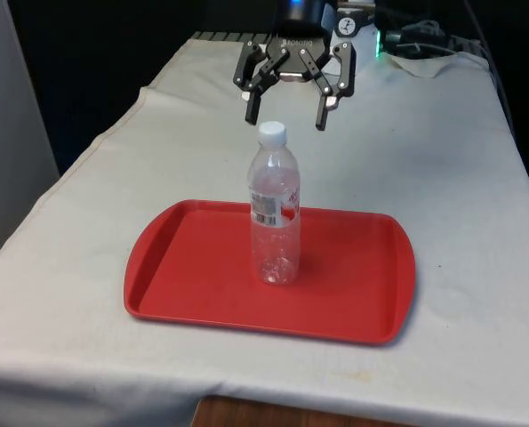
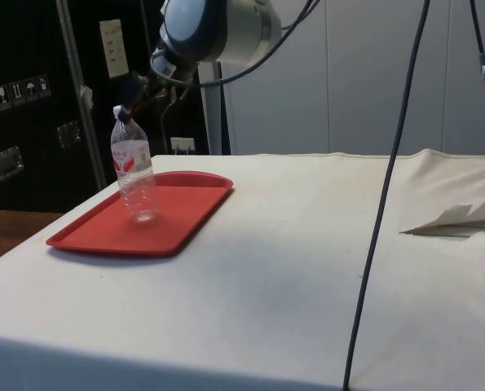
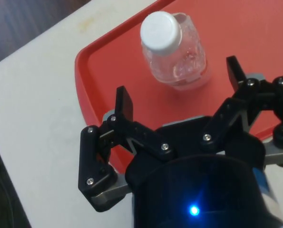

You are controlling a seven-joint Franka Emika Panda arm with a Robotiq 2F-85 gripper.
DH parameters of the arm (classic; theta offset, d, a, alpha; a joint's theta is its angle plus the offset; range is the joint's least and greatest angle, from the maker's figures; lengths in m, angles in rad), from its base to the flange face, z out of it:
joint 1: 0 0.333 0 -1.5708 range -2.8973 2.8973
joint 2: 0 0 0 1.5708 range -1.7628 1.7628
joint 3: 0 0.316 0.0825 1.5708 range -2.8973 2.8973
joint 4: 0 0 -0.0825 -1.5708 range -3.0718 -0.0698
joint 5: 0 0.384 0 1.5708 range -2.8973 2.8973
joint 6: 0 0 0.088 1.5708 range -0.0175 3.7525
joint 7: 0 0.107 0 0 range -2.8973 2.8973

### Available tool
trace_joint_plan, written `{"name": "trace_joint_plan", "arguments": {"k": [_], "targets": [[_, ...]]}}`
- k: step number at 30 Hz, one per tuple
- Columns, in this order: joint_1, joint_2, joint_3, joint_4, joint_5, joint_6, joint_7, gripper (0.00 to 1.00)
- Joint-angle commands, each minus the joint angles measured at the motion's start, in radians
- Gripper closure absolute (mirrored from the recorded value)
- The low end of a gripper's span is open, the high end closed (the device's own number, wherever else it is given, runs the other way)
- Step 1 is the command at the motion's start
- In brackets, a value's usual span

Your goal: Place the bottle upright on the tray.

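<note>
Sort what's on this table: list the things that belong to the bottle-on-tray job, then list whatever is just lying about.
Part of the job:
- bottle, clear with a white cap, standing upright on the tray
- tray, red
- gripper, open, above the bottle

Just lying about:
- rumpled folds in the white cloth
- hanging cables

Lab, cloth-draped table, hanging cables, dark cabinets

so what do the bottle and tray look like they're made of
The bottle looks like thin clear plastic: the tray's red shows through it, and it has a white cap. The tray looks like rigid red plastic with a smooth, slightly glossy finish and a moulded raised rim.
</note>
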Motion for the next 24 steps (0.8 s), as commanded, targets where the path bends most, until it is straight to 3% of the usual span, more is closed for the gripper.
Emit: {"name": "trace_joint_plan", "arguments": {"k": [1, 7, 8, 9, 17, 18, 19, 24], "targets": [[0.004, -0.006, -0.010, -0.005, 0.000, -0.018, -0.001, 0.00], [0.003, -0.028, -0.014, -0.001, -0.003, -0.067, 0.000, 0.00], [-0.001, -0.024, -0.003, 0.002, 0.000, -0.049, 0.000, 0.00], [0.003, -0.033, -0.015, 0.002, -0.004, -0.085, 0.000, 0.00], [-0.001, -0.051, -0.021, 0.019, -0.009, -0.163, 0.000, 0.00], [-0.006, -0.049, -0.007, 0.024, -0.001, -0.149, -0.004, 0.00], [-0.001, -0.053, -0.022, 0.021, -0.011, -0.173, -0.001, 0.00], [-0.001, -0.065, -0.028, 0.027, -0.015, -0.211, -0.007, 0.00]]}}
